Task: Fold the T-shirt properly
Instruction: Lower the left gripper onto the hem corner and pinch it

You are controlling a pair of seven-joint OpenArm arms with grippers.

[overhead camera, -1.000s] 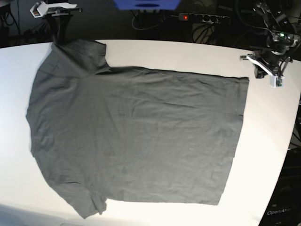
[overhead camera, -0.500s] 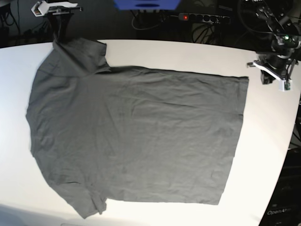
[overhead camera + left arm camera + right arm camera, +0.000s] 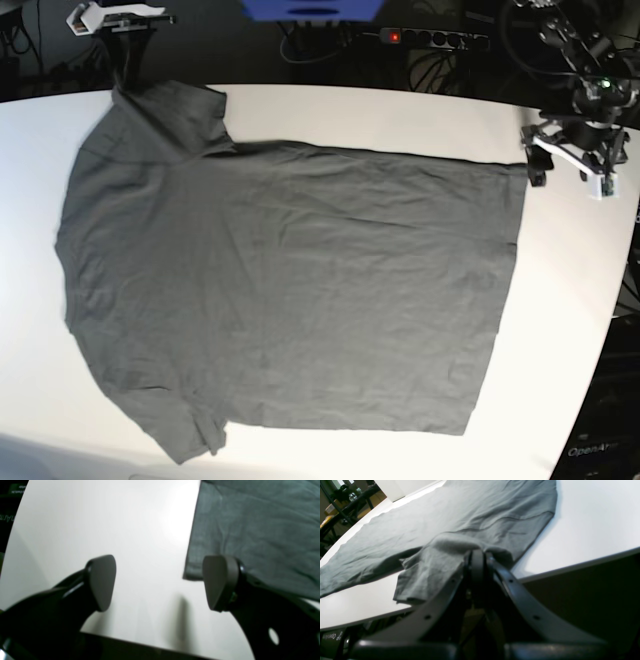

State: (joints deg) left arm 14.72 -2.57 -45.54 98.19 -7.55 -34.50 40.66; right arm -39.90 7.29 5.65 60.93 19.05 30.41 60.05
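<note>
1. Base view: T-shirt (image 3: 290, 290) lies spread flat over most of the white tabletop (image 3: 420, 115), sleeves at frame left, hem at frame right, lightly wrinkled, no fold made yet.
2. Change: left hand (image 3: 570, 165) at upper right was pinched narrow a second ago and has since spread its fingers wide and swung to face the hem's upper right corner.
3. Left wrist view confirms: left hand (image 3: 160, 582) gaping, nothing between the pads (image 3: 101, 580), bare tabletop under the gap, T-shirt (image 3: 255, 530) corner just beside the right-of-frame pad.
4. Meaning, as a judgement: looks like set-up to pinch that hem corner; grasp not made yet.
5. Right hand (image 3: 118, 15) at upper left, unchanged across the frames. Right wrist view: right hand (image 3: 477, 555) clamped tight on a bunched sleeve or shoulder of the T-shirt (image 3: 440, 530), near the tabletop edge.
6. Around: power strip (image 3: 430, 38) with red light, cables and a blue object (image 3: 312, 10) behind the tabletop, well apart from the cloth.
7. In the way: nothing lies on the garment. Flat hem may be hard to pinch.
</note>
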